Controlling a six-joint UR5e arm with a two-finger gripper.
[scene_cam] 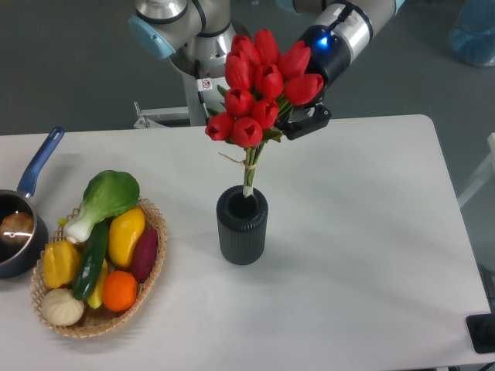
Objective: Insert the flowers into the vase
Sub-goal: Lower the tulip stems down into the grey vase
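Observation:
A bunch of red tulips, the flowers (259, 89), hangs tilted above the table, green stems tied with string and pointing down. The stem ends reach the mouth of the vase (242, 225), a dark ribbed cylinder standing upright in the middle of the table; whether they touch its rim I cannot tell. My gripper (296, 120) is shut on the flowers just below the blooms, on their right side, partly hidden behind the heads.
A wicker basket (151, 261) of vegetables and fruit sits left of the vase. A blue-handled saucepan (18, 222) stands at the far left edge. The arm's base (199, 77) rises behind the table's back edge.

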